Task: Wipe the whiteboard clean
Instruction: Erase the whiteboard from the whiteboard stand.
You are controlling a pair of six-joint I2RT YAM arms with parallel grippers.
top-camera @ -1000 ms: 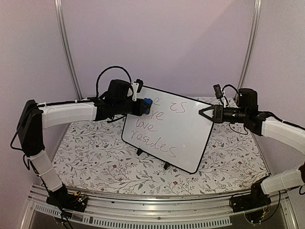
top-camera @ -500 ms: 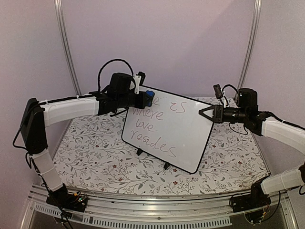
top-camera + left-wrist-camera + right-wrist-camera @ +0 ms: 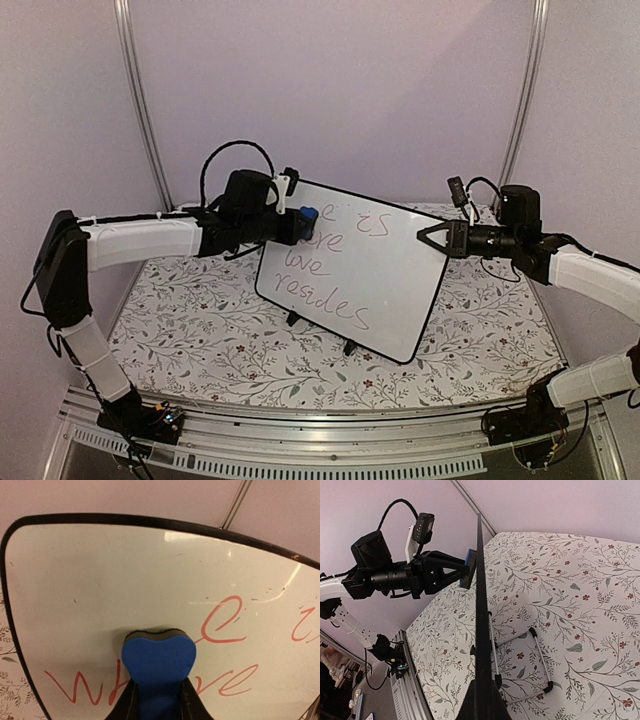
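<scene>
The whiteboard (image 3: 370, 270) stands tilted on its wire stand mid-table, with handwriting on it; its top left is wiped. My left gripper (image 3: 298, 222) is shut on a blue eraser (image 3: 308, 215) and presses it on the board's upper left. In the left wrist view the eraser (image 3: 159, 662) sits between my fingers (image 3: 127, 707) against the board (image 3: 125, 580), just above the word "where". My right gripper (image 3: 432, 240) is shut on the board's right edge. The right wrist view shows the board edge-on (image 3: 480, 605) in my right gripper (image 3: 482, 700).
The floral tablecloth (image 3: 200, 330) covers the table. The board's wire stand (image 3: 540, 655) with black feet rests behind it. A metal rail (image 3: 300, 440) runs along the near edge. Upright poles (image 3: 140, 100) stand at the back.
The left gripper with the eraser went up and right along the board's top edge half a second ago and has come back down. The right arm and the board have not moved.
</scene>
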